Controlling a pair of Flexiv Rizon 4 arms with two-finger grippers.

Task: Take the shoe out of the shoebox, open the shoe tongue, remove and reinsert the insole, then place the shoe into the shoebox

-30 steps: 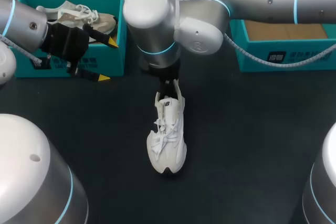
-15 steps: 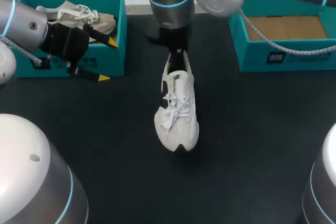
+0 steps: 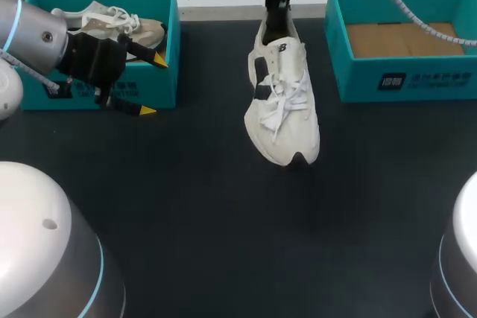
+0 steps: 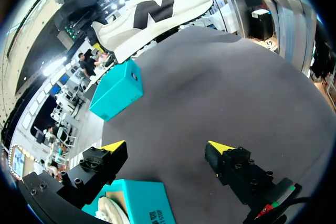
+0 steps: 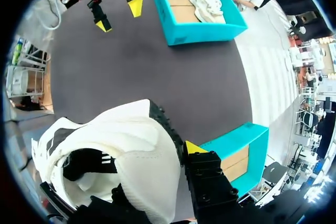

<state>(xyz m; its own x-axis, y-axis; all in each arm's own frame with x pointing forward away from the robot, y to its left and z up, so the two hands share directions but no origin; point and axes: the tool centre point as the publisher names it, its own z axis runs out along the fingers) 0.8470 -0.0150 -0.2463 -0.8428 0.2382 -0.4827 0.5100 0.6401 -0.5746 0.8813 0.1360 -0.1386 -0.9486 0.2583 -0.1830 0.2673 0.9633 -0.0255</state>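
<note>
Shoe now nearer right shoebox rim

Robot lab: two arms at black table.

Lit evenly from overhead in the head view; noted a faint shadow beneath the white shoe on the dark table; recorded pale highlights on the left arm; found harsh lamp glare beside the shoe's heel in the left wrist view, plus a pale sheen across the table; found the shoe's opening in deep shade in the right wrist view, with a brightly lit upper.
</note>
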